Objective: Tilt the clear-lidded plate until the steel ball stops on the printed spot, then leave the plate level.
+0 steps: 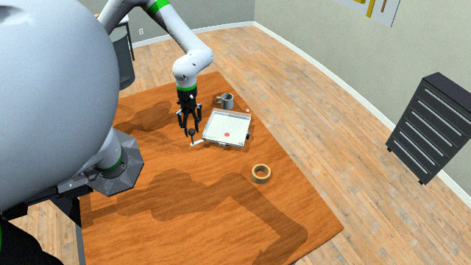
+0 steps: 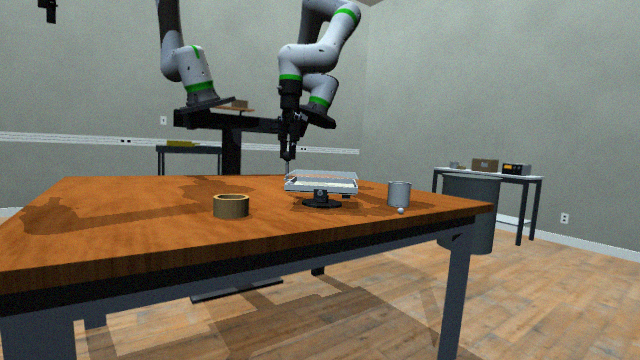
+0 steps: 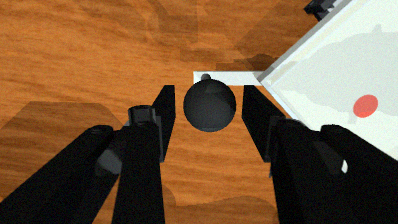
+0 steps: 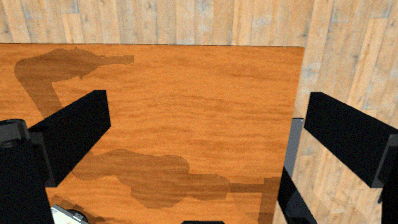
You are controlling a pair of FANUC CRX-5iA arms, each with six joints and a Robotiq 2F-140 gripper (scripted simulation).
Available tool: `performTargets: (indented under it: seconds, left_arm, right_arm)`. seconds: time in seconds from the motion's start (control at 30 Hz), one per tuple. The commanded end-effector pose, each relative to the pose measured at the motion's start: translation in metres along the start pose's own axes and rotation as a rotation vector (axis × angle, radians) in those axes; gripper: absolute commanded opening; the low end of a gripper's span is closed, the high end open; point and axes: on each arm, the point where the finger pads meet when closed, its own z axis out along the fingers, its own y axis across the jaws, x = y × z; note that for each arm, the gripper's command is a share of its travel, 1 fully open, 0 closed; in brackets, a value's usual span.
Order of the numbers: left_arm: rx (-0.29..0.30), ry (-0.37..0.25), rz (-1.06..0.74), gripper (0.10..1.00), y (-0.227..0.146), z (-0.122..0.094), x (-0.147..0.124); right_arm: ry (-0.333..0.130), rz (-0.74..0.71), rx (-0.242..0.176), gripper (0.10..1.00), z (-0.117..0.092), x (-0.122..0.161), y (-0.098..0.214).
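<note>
The clear-lidded plate (image 1: pixel 221 124) (image 2: pixel 300 188) (image 3: pixel 320 65) sits on a black pivot stand (image 2: pixel 321 204) and looks slightly tilted. Its red printed spot (image 1: pixel 227 135) (image 3: pixel 365 106) shows. A small grey ball (image 1: pixel 241 143) appears at the plate's near right corner in the top view, away from the spot. A white arm (image 1: pixel 199 141) (image 3: pixel 242 78) from the plate carries an upright stem with a black knob (image 1: pixel 191 132) (image 3: pixel 209 112). My left gripper (image 2: pixel 287 157) (image 3: pixel 208 101) is partly open around the knob, with gaps on both sides. My right gripper (image 4: pixel 208 109) is wide open and empty, high above the table.
A grey mug (image 1: pixel 227 101) (image 2: pixel 399 194) and a small white ball (image 1: pixel 247 110) (image 2: pixel 400 211) stand beyond the plate near the table edge. A tan ring (image 1: pixel 260 174) (image 2: pixel 231 206) lies on the table (image 1: pixel 206 228) (image 2: pixel 150 230) (image 4: pixel 210 90). A plate corner shows at the right wrist view's lower left.
</note>
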Motion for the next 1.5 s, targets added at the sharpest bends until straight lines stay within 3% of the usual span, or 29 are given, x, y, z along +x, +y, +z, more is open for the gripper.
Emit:
performTargets:
  seconds: [0.0, 0.7, 1.47]
  left_arm:
    - [-0.001, -0.001, 0.000, 0.424, 0.000, 0.002, -0.001]
    - [-0.001, -0.001, 0.000, 0.424, 0.001, 0.019, -0.001]
    - [-0.001, -0.001, 0.000, 0.424, 0.001, 0.021, -0.001]
  right_arm:
    - [0.002, 0.000, 0.000, 1.000, -0.001, 0.000, 0.000]
    - [0.002, 0.000, 0.000, 1.000, -0.001, 0.000, 0.000]
    - [0.002, 0.000, 0.000, 1.000, -0.001, 0.000, 0.000]
